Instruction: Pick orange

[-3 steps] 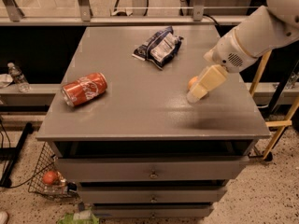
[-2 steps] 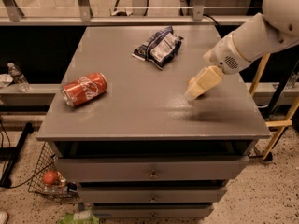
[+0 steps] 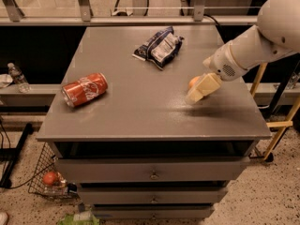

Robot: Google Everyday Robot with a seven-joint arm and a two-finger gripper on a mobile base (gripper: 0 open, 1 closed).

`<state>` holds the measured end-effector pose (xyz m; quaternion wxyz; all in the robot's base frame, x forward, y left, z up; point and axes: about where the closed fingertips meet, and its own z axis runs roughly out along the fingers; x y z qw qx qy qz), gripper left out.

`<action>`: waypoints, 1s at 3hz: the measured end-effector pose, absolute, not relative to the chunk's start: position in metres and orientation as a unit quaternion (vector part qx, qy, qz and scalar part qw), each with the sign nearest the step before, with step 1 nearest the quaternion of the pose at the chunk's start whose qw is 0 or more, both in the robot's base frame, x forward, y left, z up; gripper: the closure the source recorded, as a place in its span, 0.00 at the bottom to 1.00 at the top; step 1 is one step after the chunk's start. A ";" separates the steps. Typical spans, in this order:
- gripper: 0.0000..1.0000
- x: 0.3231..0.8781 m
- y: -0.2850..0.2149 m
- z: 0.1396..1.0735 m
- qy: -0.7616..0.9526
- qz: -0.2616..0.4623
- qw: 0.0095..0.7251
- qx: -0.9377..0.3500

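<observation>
The orange is a small round fruit on the right part of the grey cabinet top. Only its left side shows; the rest is hidden behind the gripper. My gripper, cream-coloured on a white arm coming in from the upper right, sits low over the top, right against the orange.
A red soda can lies on its side at the left of the top. A crumpled chip bag lies at the back middle. Drawers are below the front edge. On the floor at left is a wire basket with a red round fruit, and on a ledge above it a water bottle.
The gripper has shifted slightly left and down toward the cabinet top. The orange now peeks out at its left side. The can and bag have not moved.
</observation>
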<state>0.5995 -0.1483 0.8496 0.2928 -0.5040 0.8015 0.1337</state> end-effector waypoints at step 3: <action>0.65 0.597 -0.161 0.841 0.791 0.152 0.300 -0.511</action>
